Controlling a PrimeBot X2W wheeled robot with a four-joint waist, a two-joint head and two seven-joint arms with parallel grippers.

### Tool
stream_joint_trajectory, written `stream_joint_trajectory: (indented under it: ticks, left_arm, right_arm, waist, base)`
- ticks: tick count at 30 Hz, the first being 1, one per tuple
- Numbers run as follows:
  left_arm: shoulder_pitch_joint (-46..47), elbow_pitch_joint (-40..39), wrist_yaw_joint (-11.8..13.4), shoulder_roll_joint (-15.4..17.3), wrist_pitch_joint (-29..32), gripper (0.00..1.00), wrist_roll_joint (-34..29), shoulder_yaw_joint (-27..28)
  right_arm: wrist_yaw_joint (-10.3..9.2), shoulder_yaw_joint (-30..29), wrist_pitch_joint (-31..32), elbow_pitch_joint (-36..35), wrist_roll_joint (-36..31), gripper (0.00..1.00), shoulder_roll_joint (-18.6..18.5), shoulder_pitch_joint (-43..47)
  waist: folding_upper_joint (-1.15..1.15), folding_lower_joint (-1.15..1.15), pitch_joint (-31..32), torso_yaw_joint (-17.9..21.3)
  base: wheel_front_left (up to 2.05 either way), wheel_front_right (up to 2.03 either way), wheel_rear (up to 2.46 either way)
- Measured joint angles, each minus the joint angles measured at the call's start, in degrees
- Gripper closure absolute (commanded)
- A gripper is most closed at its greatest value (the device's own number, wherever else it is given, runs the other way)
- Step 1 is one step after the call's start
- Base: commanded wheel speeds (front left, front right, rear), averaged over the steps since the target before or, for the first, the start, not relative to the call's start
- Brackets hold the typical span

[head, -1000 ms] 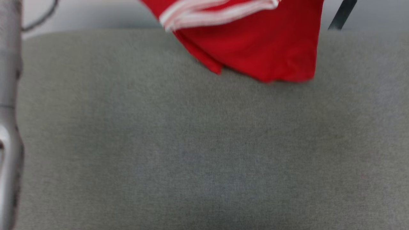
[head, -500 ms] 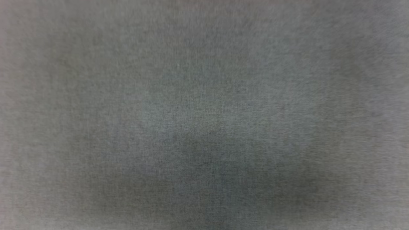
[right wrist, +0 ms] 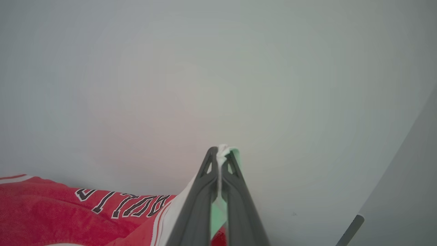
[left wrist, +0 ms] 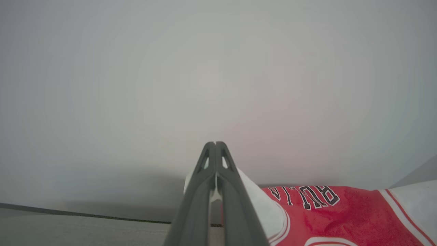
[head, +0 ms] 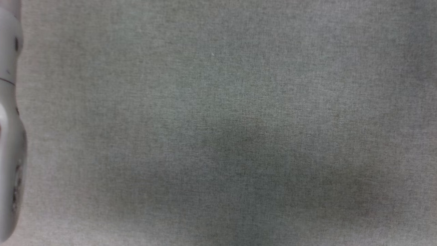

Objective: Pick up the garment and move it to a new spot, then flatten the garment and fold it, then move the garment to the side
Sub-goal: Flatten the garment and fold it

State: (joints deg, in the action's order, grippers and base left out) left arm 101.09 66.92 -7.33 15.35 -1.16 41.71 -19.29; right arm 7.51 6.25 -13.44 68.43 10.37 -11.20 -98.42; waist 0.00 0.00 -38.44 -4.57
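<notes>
Head view: a grey woven surface spans the frame, with a soft shadow across its lower half. A pale forearm runs along the surface's left edge.

Left wrist view: the left gripper points roughly level at a pale wall. Its two dark fingers are pressed together, with white cloth showing behind them and through the gap lower down. This cloth belongs to a white sleeve of the garment, which spreads from just beside the fingers to the lower right corner of the view. Its red body carries black-and-white block lettering, seen upside down, and white-striped trim borders a second white panel at the far right. The grey surface shows at lower left, its far edge meeting the wall along a dark line.

Right wrist view: the right gripper is likewise clamped, with a tuft of white cloth standing out at the fingertips and pale cloth showing between the fingers lower down. The garment extends from the fingers to the lower left corner, and the lettering is again inverted. A dark bar leans at lower right.

The garment hangs stretched between the two grippers in front of the wall, beyond the surface's far edge or above it; which of the two cannot be told.
</notes>
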Motion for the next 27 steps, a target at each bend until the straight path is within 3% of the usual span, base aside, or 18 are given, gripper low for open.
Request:
stream_joint_trajectory:
  ticks: [7, 12, 19, 27]
  left_arm:
    - [-5.8, 0.7, -0.1, -0.5, 5.7, 1.00, 1.8, -2.9]
    - [-13.0, -0.5, -0.1, 0.5, 9.2, 1.00, 4.7, -4.4]
    - [-25.0, -5.2, -0.1, 3.6, 11.9, 1.00, 7.8, -6.8]
    - [-40.0, -13.8, -0.1, 7.4, 14.7, 1.00, 12.1, -7.3]
  right_arm:
    - [0.00, 4.0, 3.8, 0.7, 6.5, 1.00, -0.8, 4.8]
    - [0.00, 9.7, 9.5, -3.5, 13.5, 1.00, -3.0, 12.3]
    - [0.00, 16.9, 20.4, -16.1, 26.3, 1.00, -10.4, 26.9]
    - [0.00, 17.2, 30.9, -30.9, 37.3, 1.00, -20.3, 44.5]
  waist:
    - [0.00, 0.00, 4.5, -0.4]
    - [0.00, 0.00, 9.1, -0.3]
    - [0.00, 0.00, 16.2, -0.2]
    - [0.00, 0.00, 23.7, -0.5]
  base:
    - [0.00, 0.00, 0.00]
    - [0.00, 0.00, 0.00]
    - [0.00, 0.00, 0.00]
    - [0.00, 0.00, 0.00]
